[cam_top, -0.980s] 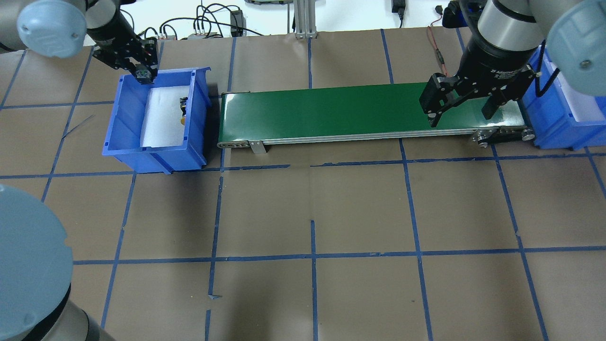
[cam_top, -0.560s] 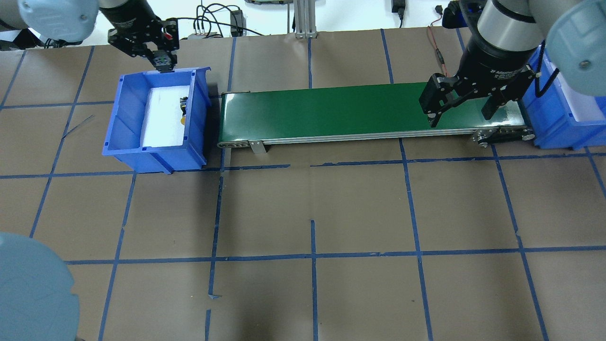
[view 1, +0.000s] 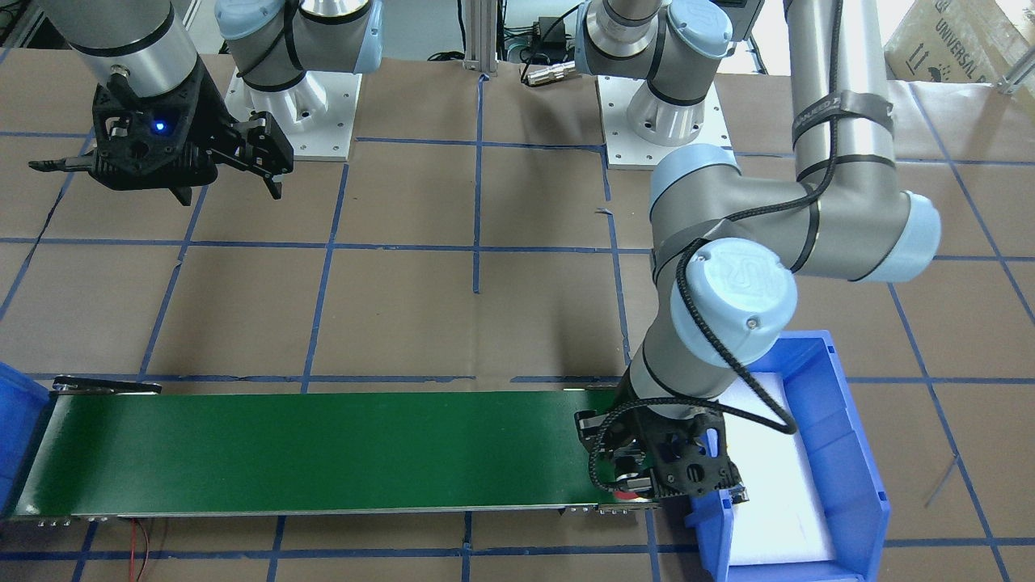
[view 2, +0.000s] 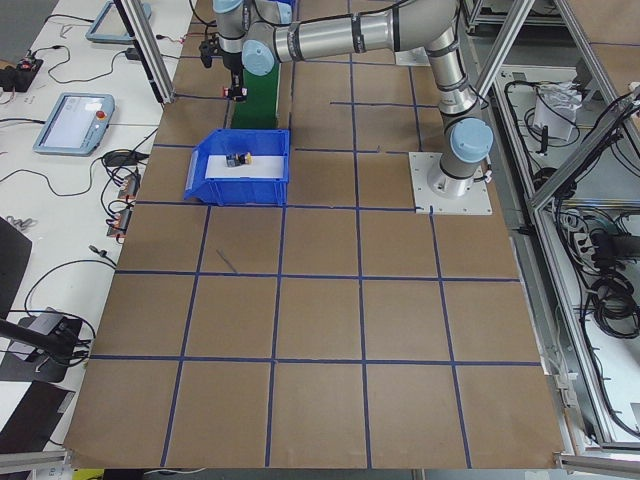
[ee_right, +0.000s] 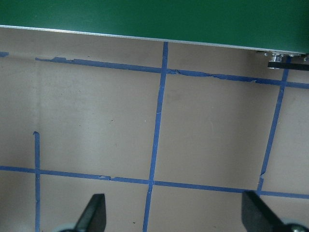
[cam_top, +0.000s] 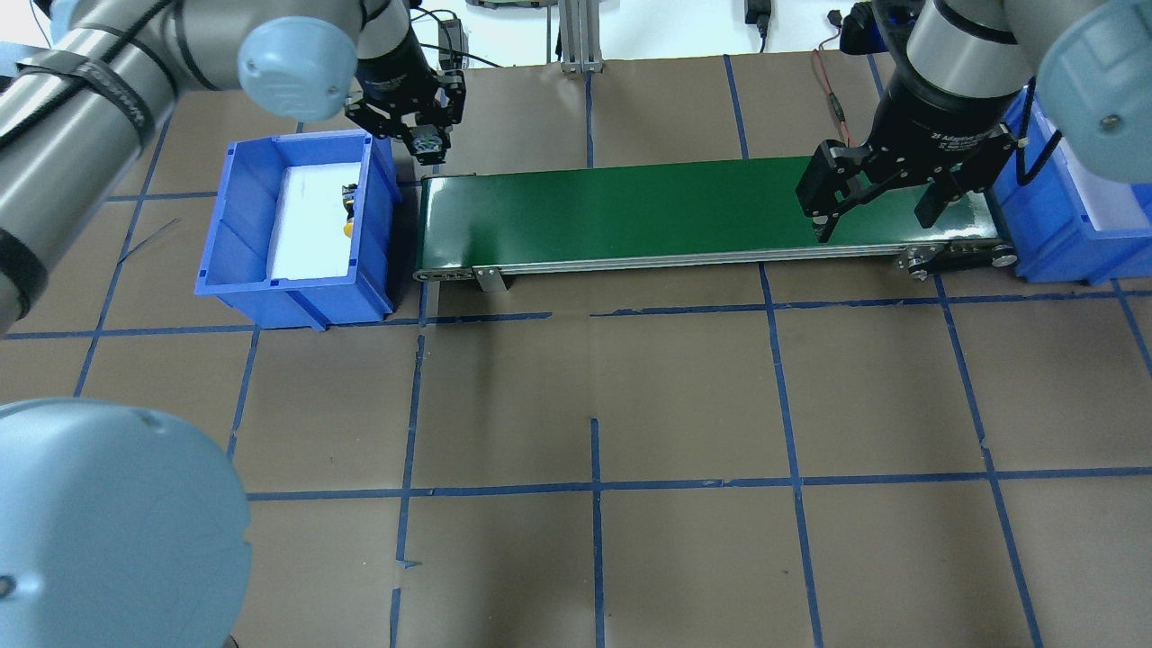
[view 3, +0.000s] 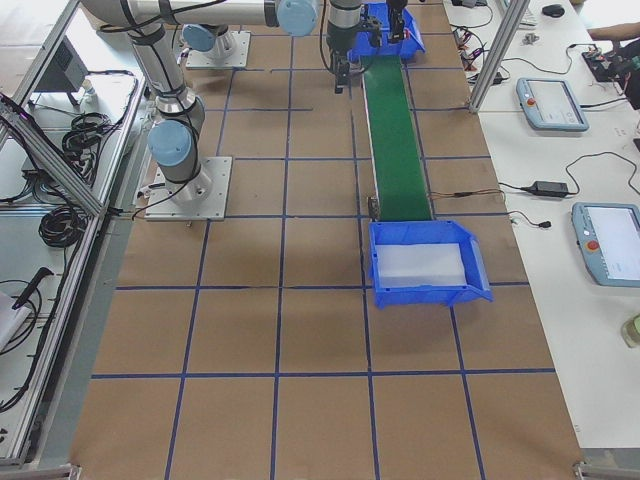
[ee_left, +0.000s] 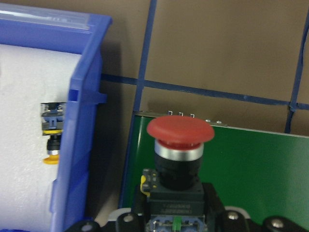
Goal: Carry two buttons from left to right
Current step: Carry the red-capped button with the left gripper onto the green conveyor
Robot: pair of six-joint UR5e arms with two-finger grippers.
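- Jaws of the left gripper (cam_top: 428, 144) grip the red button (ee_left: 180, 140) above the conveyor belt's (cam_top: 630, 211) left-end far corner, just past the left blue bin's (cam_top: 236, 225) rim.
- Yellow button (ee_left: 52, 140) lies inside that bin on white padding (cam_top: 310, 234), close to the belt-side wall.
- Right gripper (cam_top: 875, 220) hangs spread wide, holding nothing, over the bare table in front of the belt.
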